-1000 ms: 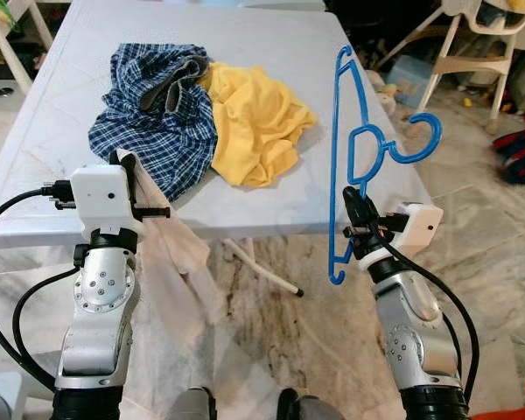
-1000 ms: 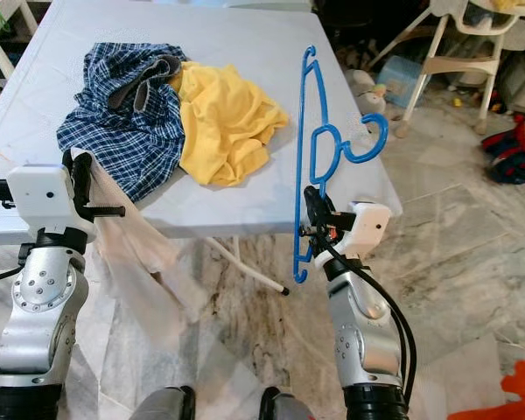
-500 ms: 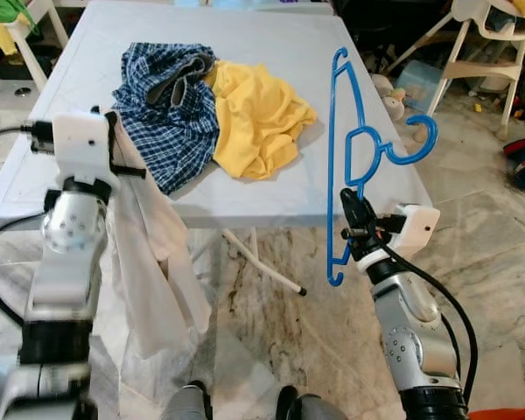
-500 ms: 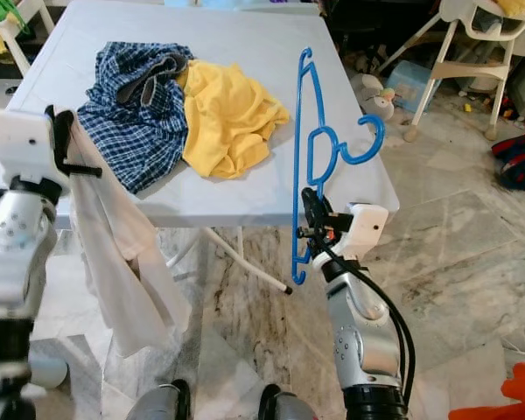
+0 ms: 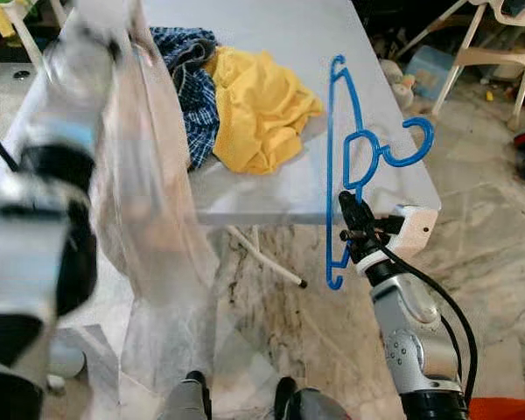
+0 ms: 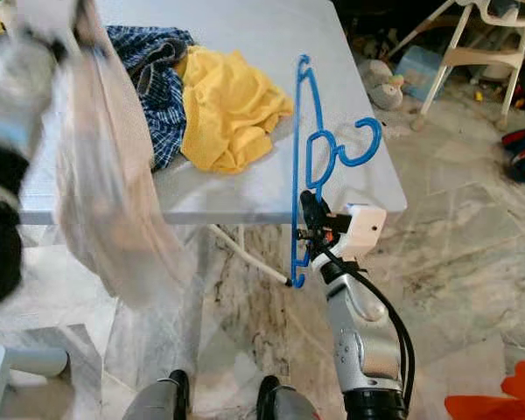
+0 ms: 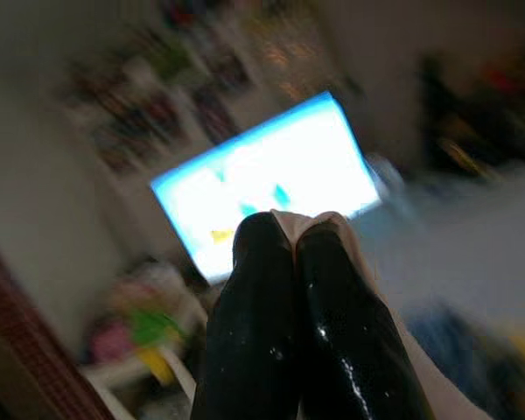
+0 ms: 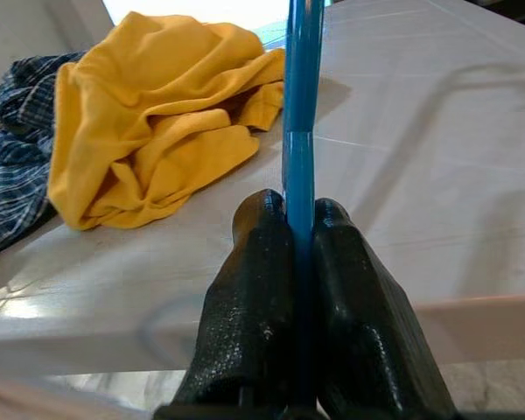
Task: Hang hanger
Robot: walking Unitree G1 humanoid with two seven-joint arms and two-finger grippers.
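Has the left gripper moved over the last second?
Yes. The left gripper, shut on the pale garment, has risen higher above the table.

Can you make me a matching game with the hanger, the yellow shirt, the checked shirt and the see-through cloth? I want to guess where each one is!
Things:
1. blue hanger
2. yellow shirt
3. checked shirt
4. pale cloth

Places:
A. crumpled on the white table, next to the hanger
B. hanging down from the raised left end effector
C. held upright in the right end effector
D. lying on the table, on the yellow shirt's left

Pairs: 1-C, 2-A, 3-D, 4-B
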